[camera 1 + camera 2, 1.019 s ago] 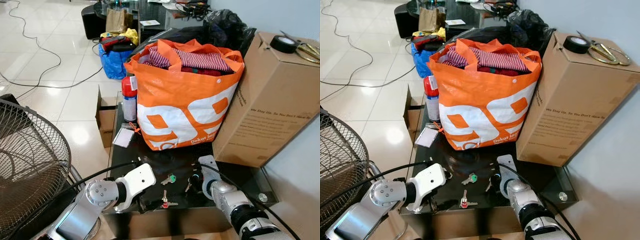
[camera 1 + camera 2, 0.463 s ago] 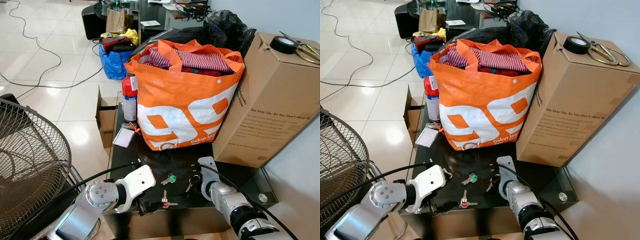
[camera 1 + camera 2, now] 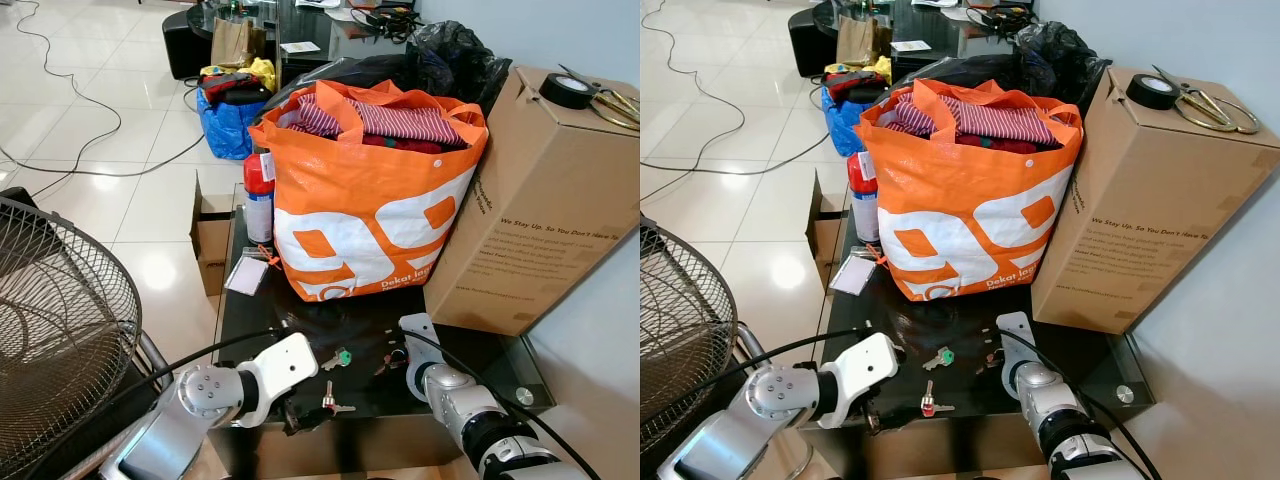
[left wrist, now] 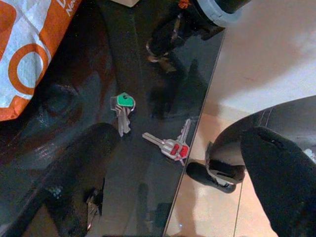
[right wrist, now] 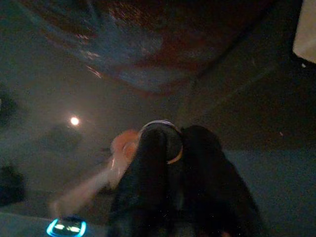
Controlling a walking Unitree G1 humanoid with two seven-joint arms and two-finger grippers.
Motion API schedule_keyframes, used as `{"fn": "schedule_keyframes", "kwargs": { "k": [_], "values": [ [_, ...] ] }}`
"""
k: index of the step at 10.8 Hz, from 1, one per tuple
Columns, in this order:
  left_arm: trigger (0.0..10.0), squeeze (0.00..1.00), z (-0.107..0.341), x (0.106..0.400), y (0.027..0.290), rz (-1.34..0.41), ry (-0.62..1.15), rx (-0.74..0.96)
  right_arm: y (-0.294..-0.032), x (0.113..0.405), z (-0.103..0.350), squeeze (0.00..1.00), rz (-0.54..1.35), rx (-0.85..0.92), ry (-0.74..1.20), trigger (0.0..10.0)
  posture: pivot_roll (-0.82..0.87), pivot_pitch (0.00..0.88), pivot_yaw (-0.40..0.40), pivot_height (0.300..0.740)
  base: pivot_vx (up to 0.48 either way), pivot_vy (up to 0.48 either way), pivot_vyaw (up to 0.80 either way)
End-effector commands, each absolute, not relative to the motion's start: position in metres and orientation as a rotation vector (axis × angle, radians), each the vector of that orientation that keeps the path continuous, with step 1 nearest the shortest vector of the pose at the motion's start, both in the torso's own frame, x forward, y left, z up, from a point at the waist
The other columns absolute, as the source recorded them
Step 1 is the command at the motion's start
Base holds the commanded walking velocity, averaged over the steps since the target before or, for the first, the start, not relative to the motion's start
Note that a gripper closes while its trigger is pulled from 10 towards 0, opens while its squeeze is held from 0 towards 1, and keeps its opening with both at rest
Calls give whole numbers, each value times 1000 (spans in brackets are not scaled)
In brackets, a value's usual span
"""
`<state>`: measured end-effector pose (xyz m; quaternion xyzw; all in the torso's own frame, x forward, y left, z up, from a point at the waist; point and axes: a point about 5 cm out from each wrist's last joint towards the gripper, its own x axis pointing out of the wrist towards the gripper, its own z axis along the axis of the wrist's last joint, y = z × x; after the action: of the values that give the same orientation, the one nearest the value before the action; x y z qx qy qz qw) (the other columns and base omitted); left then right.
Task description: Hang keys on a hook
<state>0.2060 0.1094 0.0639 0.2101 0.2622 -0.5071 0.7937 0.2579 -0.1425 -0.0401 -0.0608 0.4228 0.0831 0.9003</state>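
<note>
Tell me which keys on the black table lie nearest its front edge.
The red-capped keys: they lie right at the front edge of the table, by the left hand. The green-capped keys lie further back.

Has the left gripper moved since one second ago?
Yes. The left gripper has moved only slightly, above the table.

A black glass table (image 3: 460, 345) carries an orange bag (image 3: 370, 215), cardboard box (image 3: 535, 200), spray can (image 3: 259, 198) and several key sets (image 3: 338, 357).
</note>
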Motion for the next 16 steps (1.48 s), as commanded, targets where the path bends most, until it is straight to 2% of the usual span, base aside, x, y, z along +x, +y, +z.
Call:
{"fn": "schedule_keyframes", "kwargs": {
  "k": [1,4,9,11,13,15,16],
  "values": [
    [10000,0,68,206,105,-1096,542,455,-151,254,-44,0,147,-147,907,0,-171,0,-96,740,0,0,0],
    [10000,0,67,207,102,-1096,539,454,-154,258,-40,0,136,-147,892,0,-175,0,-99,740,0,0,0],
    [10000,0,68,211,102,-1063,521,441,-173,284,0,0,149,-30,699,0,-180,0,-89,740,0,0,0],
    [10000,0,75,222,101,-998,452,434,-186,283,41,0,176,24,501,0,-185,0,-73,740,0,0,0],
    [10000,0,87,237,95,-855,341,347,-189,268,93,0,231,172,248,0,-185,0,-54,740,0,0,0],
    [10000,0,104,249,97,-716,244,246,-179,238,136,0,398,480,42,0,-167,0,-31,740,0,0,0],
    [10000,0,110,251,102,-675,217,240,-179,231,143,0,427,520,-2,0,-148,0,-21,740,0,0,0]
  ]
}}
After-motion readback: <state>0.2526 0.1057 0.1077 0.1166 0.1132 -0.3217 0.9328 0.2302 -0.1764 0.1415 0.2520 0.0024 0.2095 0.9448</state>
